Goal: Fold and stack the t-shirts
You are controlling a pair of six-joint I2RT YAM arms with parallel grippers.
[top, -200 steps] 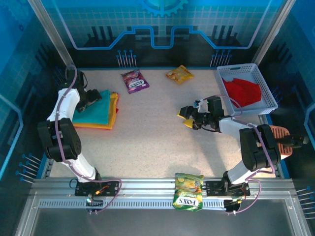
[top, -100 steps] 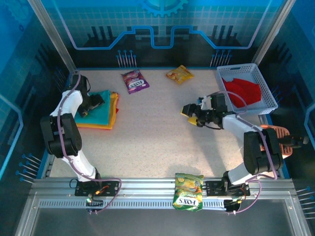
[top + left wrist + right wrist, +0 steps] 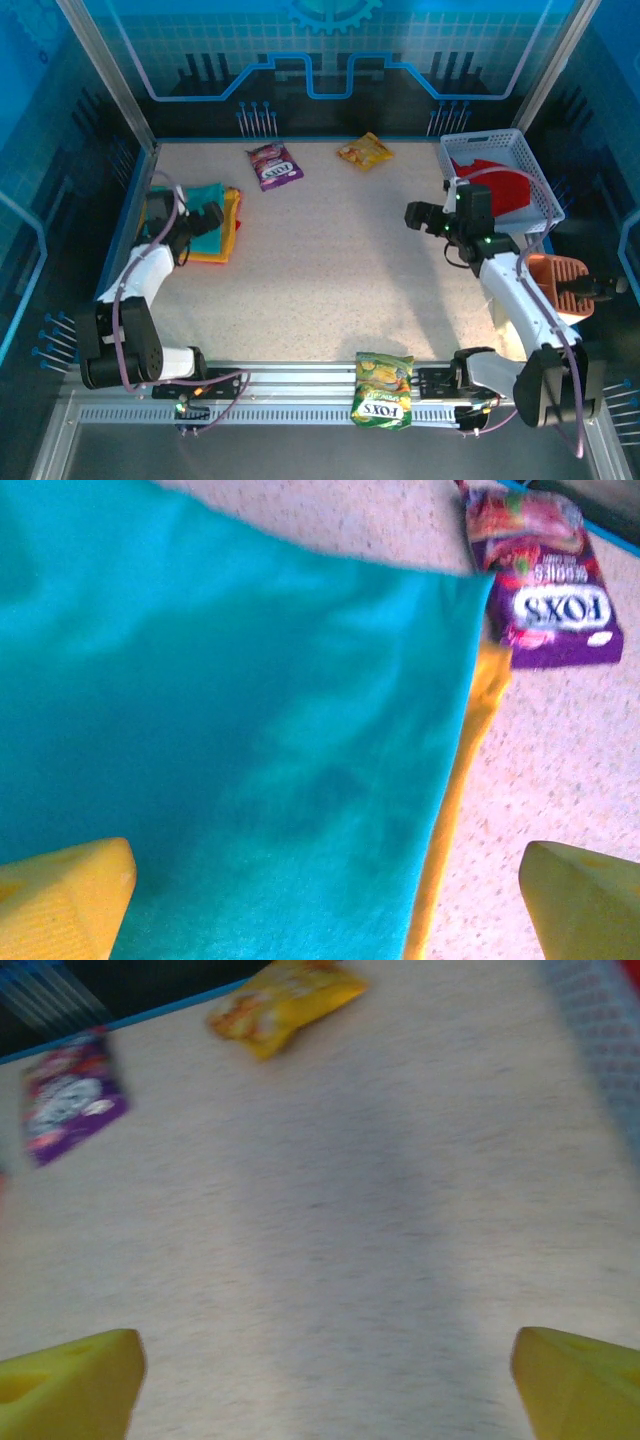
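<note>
A folded teal t-shirt point(image 3: 203, 193) point(image 3: 230, 720) lies on a yellow-orange t-shirt point(image 3: 231, 214) point(image 3: 468, 770) at the table's left side. My left gripper point(image 3: 209, 221) point(image 3: 325, 910) hovers over the near right part of this stack, open, with nothing between its yellow fingertips point(image 3: 62, 900). A red t-shirt point(image 3: 506, 186) lies crumpled in the white basket point(image 3: 535, 170) at the back right. My right gripper point(image 3: 415, 216) point(image 3: 325, 1390) hangs open over bare table just left of the basket, its fingertips point(image 3: 66, 1385) far apart and empty.
A purple snack packet point(image 3: 273, 164) point(image 3: 540, 580) point(image 3: 68, 1100) and a yellow one point(image 3: 365, 151) point(image 3: 285, 998) lie at the back middle. A green packet point(image 3: 383, 389) sits on the front rail. An orange-brown object point(image 3: 556, 277) stands at the right edge.
Both grippers opened wider. The left arm drew back toward the near edge of the stack. The right arm swung right and back, toward the basket.
</note>
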